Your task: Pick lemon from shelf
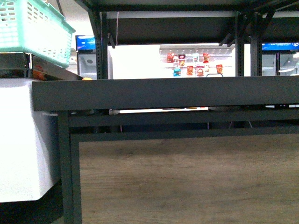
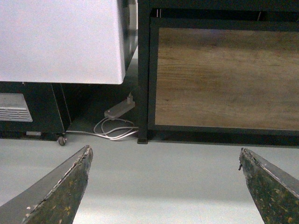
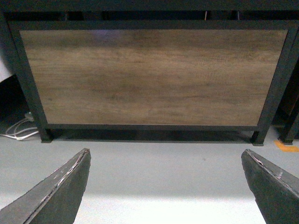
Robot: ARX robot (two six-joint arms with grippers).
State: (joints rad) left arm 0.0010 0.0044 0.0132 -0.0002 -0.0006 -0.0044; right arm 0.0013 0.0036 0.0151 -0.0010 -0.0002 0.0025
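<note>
Black steel and brown wood grain fill the frame: the shelf [image 1: 163,94] stands directly ahead of the robot, its lipped deck level with the body camera and its front panel [image 1: 187,177] below. A white cabinet [image 1: 18,140] sits just beside it on the left, with a mint-green basket [image 1: 32,23] above.

Both arms hang low (neither shows in the front view), their wrist cameras looking across the grey floor [image 3: 163,168] at the panel's foot. The left gripper [image 2: 164,151] has its fingers spread wide with nothing between them. The right gripper [image 3: 166,151] is likewise spread and empty. A power strip [image 2: 119,108] and its white cables lie near the foot of the shelf's upright, on the cabinet side.

The lemon appears in none of the three views. The deck's raised lip hides whatever lies on it, so the fruit's place on the shelf cannot be told.

The reach looks barely begun. To do it well, an arm would likely need to rise above the lip before moving forward, so its wrist camera can find the bright yellow fruit first. It could then come down with fingers wide and close gently around the fruit's middle, clear of the upper deck [image 1: 177,30] overhead.
</note>
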